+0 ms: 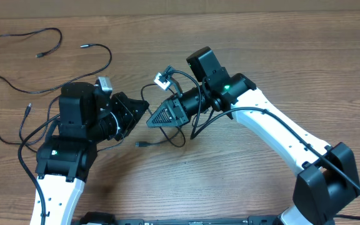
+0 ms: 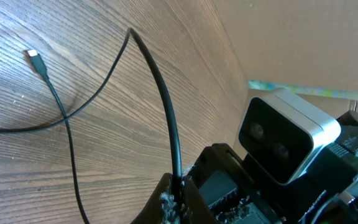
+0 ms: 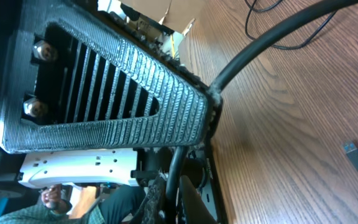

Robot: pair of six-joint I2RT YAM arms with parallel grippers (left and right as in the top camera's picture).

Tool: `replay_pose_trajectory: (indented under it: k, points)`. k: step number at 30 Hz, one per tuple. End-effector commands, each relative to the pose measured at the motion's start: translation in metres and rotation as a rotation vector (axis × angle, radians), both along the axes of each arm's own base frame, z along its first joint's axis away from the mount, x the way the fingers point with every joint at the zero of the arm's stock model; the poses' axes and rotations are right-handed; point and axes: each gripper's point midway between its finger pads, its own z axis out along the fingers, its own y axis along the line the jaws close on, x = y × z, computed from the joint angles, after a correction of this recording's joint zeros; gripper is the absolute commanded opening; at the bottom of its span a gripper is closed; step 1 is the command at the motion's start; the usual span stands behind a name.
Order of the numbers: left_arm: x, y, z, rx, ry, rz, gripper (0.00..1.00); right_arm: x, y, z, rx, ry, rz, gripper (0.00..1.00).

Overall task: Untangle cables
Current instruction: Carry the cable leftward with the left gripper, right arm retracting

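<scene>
Cables (image 1: 85, 45): we see loose loops well left; one runs between both claws.
Left claw (image 1: 144, 109): clamped on that cable.
Right claw (image 1: 151, 121): clamped on it too, just beside the left.

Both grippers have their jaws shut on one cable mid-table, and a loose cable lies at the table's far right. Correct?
One thing is off: the loose cable lies at the table's far left, not right, as the overhead view shows. The rest holds: the left gripper and right gripper meet mid-table, both with jaws shut on the held cable.
</scene>
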Motion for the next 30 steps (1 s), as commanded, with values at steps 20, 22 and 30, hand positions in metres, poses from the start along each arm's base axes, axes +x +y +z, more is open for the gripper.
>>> replay_pose_trajectory:
  k: [20, 22, 30]
  points:
    - [0.010, -0.003, -0.010, -0.012, 0.052, -0.008, 0.43, -0.001, 0.000, 0.018, 0.035, -0.001, 0.002, 0.04]
    - [0.011, -0.005, -0.012, -0.020, 0.064, -0.018, 0.35, -0.001, 0.000, 0.017, 0.034, -0.001, 0.002, 0.04]
    - [0.011, -0.005, -0.012, -0.014, 0.053, -0.027, 0.23, 0.001, 0.000, 0.015, 0.022, -0.010, -0.010, 0.04]
